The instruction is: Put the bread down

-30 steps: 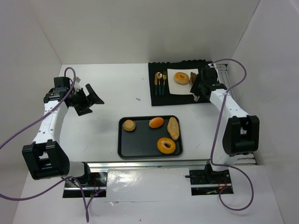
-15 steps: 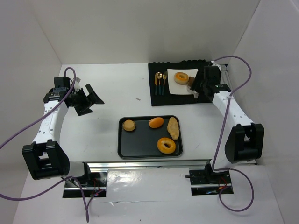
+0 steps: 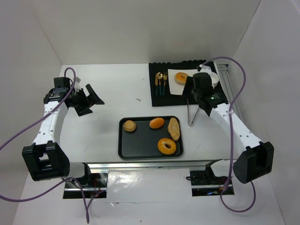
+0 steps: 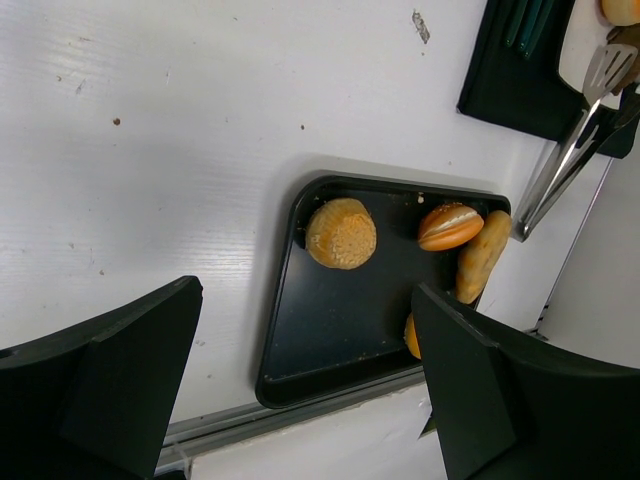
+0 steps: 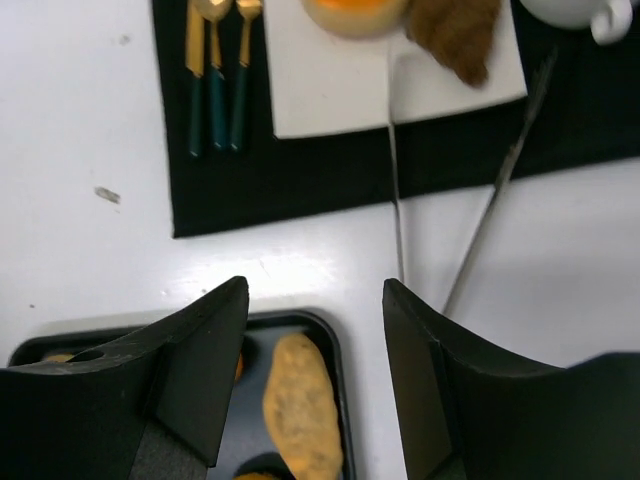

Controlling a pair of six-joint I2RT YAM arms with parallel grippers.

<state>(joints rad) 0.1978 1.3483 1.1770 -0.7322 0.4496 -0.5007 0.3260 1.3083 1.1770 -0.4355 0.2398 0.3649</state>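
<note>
Hanging just past the far right corner of the black tray (image 3: 140,143), the right gripper (image 5: 315,290) is partly open with nothing between its fingers. Metal tongs (image 3: 189,112) lie flat on the white surface right under it, off the tray's right edge. Their closed end is near the tray and their two arms reach away onto the black mat (image 5: 330,180) beyond the tray.

The brown bread (image 5: 455,35) lies on the white napkin (image 5: 340,95) on that mat, farther from the tray than the gripper is and a little to its right. It is apart from the fingers, and one tong tip rests on the napkin just beside it. A ring-shaped bread (image 3: 180,77) sits next to it on the same napkin, toward the left. Gold and teal cutlery (image 5: 215,70) lies on the mat left of the napkin. A white cup (image 5: 570,12) stands to the napkin's right.

On the tray itself are a round bun (image 3: 129,125), an orange roll (image 3: 156,123), a long loaf (image 3: 174,128) along the right rim and a second ring (image 3: 166,146) near the front.

The left gripper (image 3: 92,101) hovers well to the left of the tray, its fingers wide apart and also empty.
</note>
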